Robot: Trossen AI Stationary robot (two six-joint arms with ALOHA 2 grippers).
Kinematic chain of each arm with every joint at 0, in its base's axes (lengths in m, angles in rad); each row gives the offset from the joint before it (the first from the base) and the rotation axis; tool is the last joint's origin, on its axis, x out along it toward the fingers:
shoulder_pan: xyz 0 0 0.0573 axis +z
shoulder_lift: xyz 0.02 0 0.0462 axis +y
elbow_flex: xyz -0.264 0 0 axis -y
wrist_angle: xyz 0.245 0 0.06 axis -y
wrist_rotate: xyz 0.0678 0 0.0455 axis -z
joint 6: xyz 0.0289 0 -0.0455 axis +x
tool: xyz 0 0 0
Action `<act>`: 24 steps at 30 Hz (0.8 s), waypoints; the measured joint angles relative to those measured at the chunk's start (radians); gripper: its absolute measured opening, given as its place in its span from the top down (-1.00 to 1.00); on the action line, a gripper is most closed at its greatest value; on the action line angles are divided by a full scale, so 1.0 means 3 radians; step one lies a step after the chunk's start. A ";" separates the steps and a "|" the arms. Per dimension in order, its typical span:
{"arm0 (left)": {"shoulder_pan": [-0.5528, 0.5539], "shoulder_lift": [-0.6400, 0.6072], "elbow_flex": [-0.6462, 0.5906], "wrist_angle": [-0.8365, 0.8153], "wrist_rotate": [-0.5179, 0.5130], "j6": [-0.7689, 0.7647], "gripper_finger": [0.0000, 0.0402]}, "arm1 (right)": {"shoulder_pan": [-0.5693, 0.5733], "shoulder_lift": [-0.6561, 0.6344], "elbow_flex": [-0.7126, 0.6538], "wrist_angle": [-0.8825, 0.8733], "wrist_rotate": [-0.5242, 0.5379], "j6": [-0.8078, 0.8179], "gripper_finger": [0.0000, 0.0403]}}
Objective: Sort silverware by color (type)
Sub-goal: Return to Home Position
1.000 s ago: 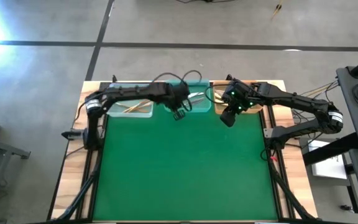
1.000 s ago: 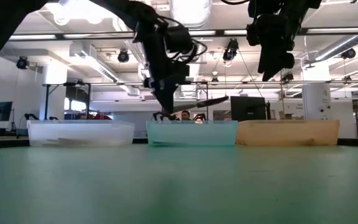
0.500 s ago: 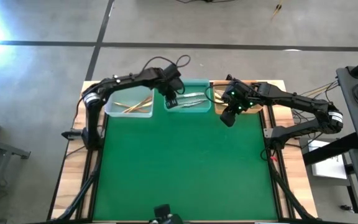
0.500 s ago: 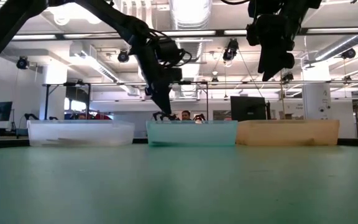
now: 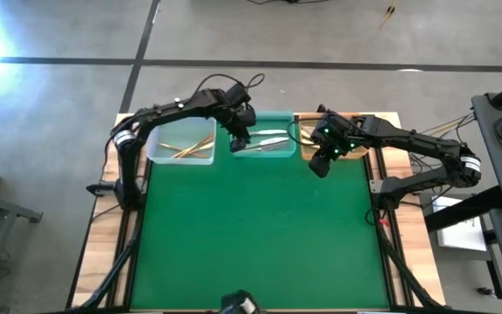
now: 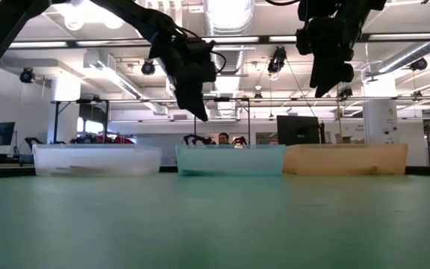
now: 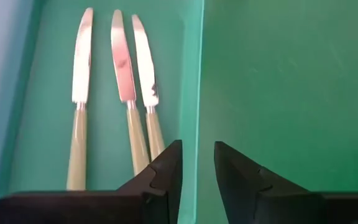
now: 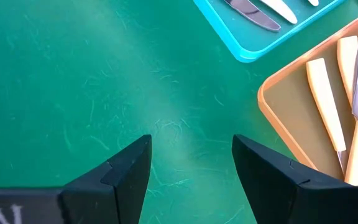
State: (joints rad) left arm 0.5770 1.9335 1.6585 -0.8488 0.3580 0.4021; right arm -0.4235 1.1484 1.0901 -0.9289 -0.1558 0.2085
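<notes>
my left gripper [image 7: 197, 148], narrowly parted and empty, hangs over the rim of the teal bin [image 7: 197, 68] at the back edge of the tabletop [image 5: 251, 235]; if i sink, i snag it. right gripper [image 8: 191, 146]: spread, empty.

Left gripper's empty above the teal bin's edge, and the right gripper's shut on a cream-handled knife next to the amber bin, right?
No. The right wrist view shows the right gripper open and empty; the cream-handled knives lie inside the amber bin. The left gripper is indeed empty above the edge of the teal bin.
</notes>
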 joint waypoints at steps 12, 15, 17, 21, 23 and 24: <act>0.0226 -0.1297 -0.1357 0.0738 -0.0002 -0.0107 0.63 | 0.0000 -0.0001 0.0000 0.0002 0.0000 0.0000 -0.07; 0.0317 -0.1748 -0.1974 0.1390 -0.0035 -0.0302 0.63 | 0.0000 0.0000 0.0001 0.0002 0.0000 0.0000 -0.07; 0.0397 -0.2059 -0.2350 0.1895 -0.0036 -0.0386 0.63 | -0.0001 0.0000 0.0001 0.0003 0.0000 0.0000 -0.07; 0.0506 -0.2637 -0.3113 0.2897 -0.0208 -0.0647 0.63 | 0.0001 0.0000 0.0001 0.0003 0.0000 -0.0001 -0.07; 0.0521 -0.2899 -0.3486 0.3357 -0.0434 -0.0787 0.63 | -0.0001 0.0000 0.0001 0.0003 0.0000 0.0000 -0.07; 0.0524 -0.3009 -0.3657 0.3572 -0.0582 -0.0871 0.63 | 0.0000 -0.0001 0.0000 0.0003 0.0000 0.0000 -0.07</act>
State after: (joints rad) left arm 0.7341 1.0307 0.5614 0.2229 0.1834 0.1408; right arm -0.4236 1.1481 1.0901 -0.9279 -0.1558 0.2085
